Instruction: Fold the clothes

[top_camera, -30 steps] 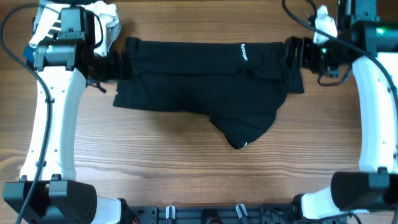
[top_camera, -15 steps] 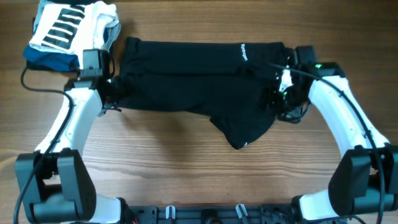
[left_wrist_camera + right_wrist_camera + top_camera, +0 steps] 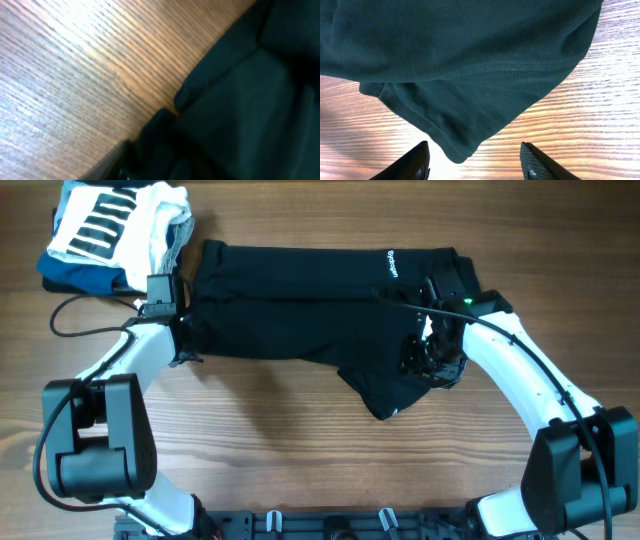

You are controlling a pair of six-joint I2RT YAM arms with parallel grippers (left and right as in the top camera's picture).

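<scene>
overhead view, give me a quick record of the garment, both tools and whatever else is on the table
garment: black garment spread flat on the wooden table, one rounded flap pointing toward the robot bases
logo: white lettering near its far edge
left tool: at the garment's left edge; open or shut unclear
right tool: open, at the garment's right side
other: folded striped and blue stack, far left corner

A brown wooden table (image 3: 300, 450) fills the view. At the table's far left corner sits a small pile. A white folded cloth with black stripes (image 3: 105, 222) lies on a blue folded cloth (image 3: 78, 276).
</scene>
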